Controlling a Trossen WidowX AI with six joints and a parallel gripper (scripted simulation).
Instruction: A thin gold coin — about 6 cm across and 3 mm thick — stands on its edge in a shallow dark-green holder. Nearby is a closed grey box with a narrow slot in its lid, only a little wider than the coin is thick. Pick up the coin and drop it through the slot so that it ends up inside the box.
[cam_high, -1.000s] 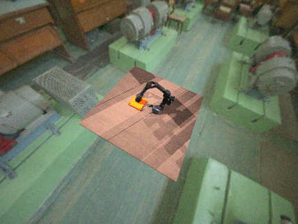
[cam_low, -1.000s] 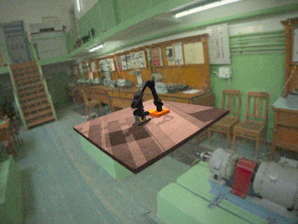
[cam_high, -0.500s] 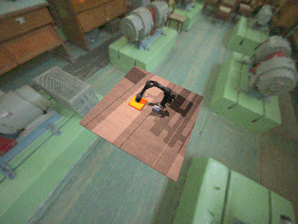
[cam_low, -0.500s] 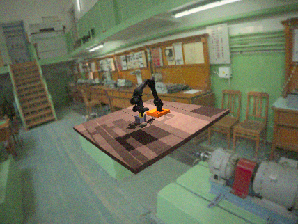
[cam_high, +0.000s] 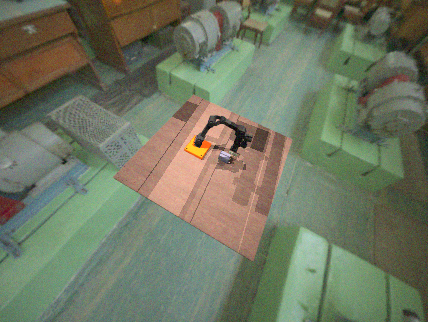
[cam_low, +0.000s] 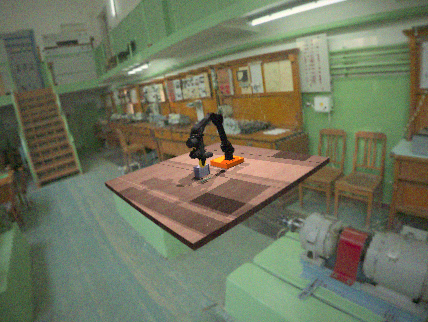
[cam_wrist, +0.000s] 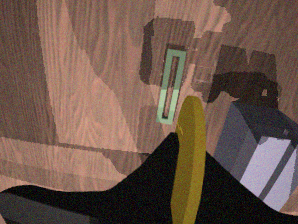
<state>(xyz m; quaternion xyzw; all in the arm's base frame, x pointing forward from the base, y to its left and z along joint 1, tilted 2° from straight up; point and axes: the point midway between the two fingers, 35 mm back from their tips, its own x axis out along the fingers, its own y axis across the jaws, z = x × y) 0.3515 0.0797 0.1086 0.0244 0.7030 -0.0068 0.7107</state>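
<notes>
The coin (cam_wrist: 186, 163) is edge-on between the jaws of your pincer (cam_wrist: 181, 192), which is closed on it and holds it above the tabletop (cam_wrist: 80, 96). In the wrist view its top edge points toward the green holder (cam_wrist: 172, 86), which lies empty below, apart from the coin. The grey box (cam_wrist: 261, 152) sits just beside, to the right in that view, and in the exterior view it is under the pincer (cam_low: 201, 161), box (cam_low: 201, 171).

Your grip is only on the thin faces, so a fast swing could make the coin pivot or slide between the jaws. The slot is not visible, so I cannot tell its direction. If the coin's plane is not parallel to it, the edge will probably land on the lid and the coin can fall flat there. Releasing from too high may also let it tip.
</notes>
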